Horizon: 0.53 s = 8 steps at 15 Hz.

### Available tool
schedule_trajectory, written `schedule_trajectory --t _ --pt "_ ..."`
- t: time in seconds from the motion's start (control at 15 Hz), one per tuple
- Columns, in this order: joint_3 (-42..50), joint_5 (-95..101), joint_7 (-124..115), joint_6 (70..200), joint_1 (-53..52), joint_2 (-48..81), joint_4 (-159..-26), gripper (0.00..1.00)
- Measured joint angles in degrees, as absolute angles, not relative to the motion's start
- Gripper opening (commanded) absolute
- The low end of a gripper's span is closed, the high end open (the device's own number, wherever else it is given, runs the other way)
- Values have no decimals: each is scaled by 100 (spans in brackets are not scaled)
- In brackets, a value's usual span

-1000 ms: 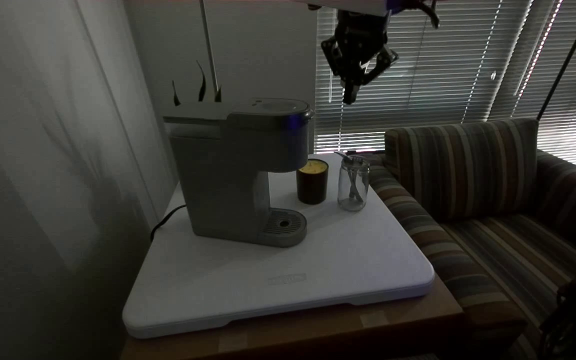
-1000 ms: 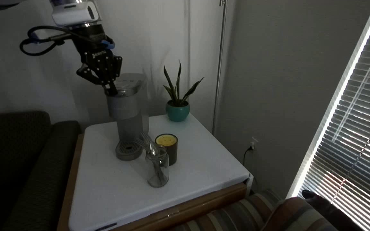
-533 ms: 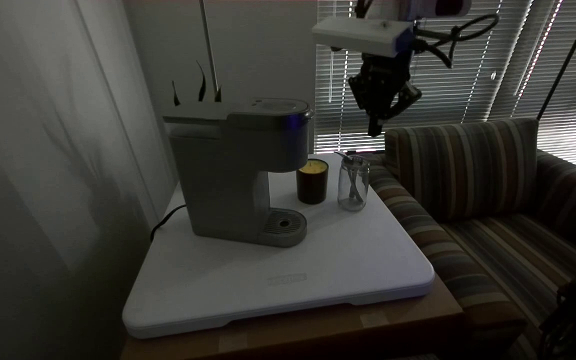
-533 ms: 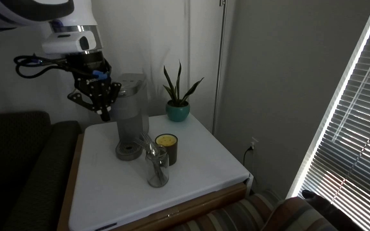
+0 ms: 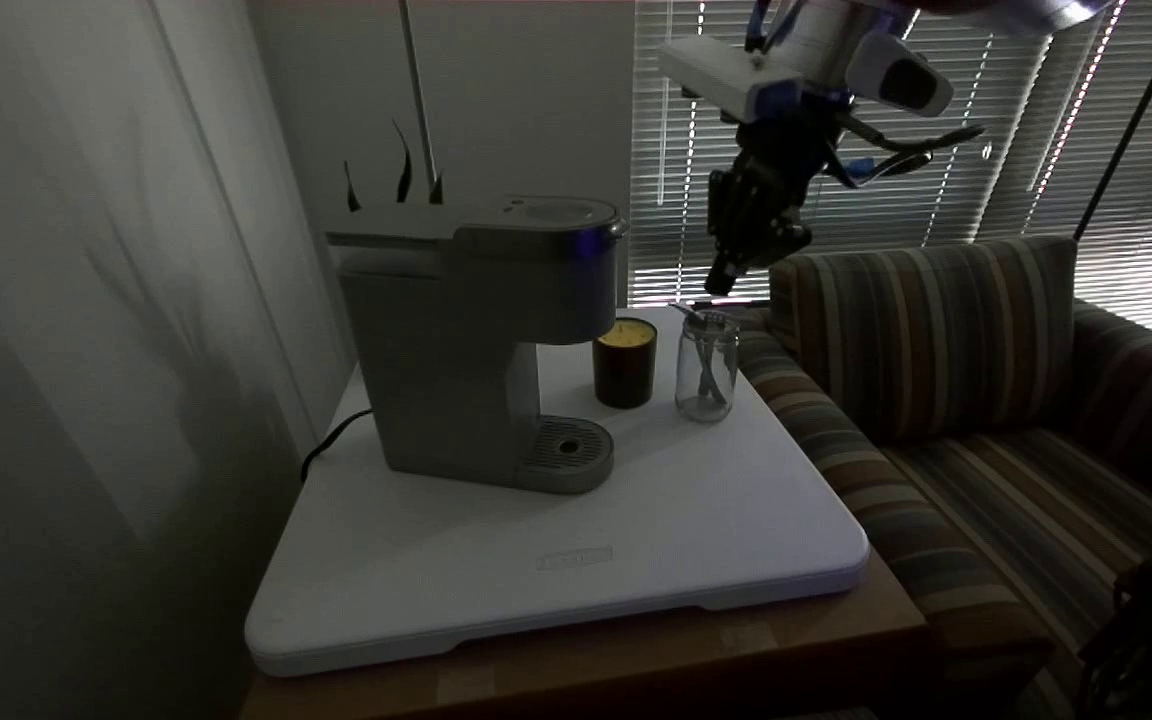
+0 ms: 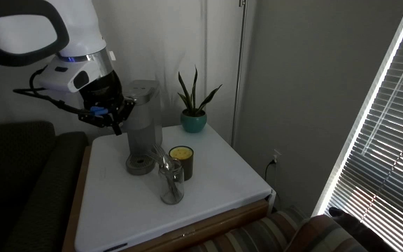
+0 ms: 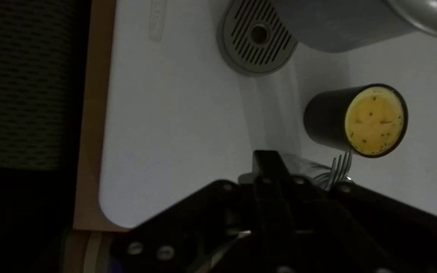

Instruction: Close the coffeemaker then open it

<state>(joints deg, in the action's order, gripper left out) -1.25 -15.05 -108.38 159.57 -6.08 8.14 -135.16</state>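
Grey lid down, the coffeemaker stands toward the wall-side edge of the bench; closing looks done, and the closed, empty pincer hangs above the bench.

Backlit blinds hang behind a striped armchair.

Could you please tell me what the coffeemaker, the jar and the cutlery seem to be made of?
Coffeemaker: probably matte grey plastic, given its dull, even sides; the shiny front trim could be metal or coated plastic.
Jar: likely clear, smooth glass, as its wall is see-through.
Cutlery: probably polished metal, from its silvery glints.
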Motion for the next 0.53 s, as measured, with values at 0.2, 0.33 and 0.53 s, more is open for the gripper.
schedule_trajectory --t 0.2,0.33,0.53 --pt "-307 -2433 -10420 16474 -605 814 -13580 0" --pt "-397 -2874 -10157 16669 -604 813 -13580 0" --pt "-449 -3328 -9782 16855 -604 809 -13573 0"
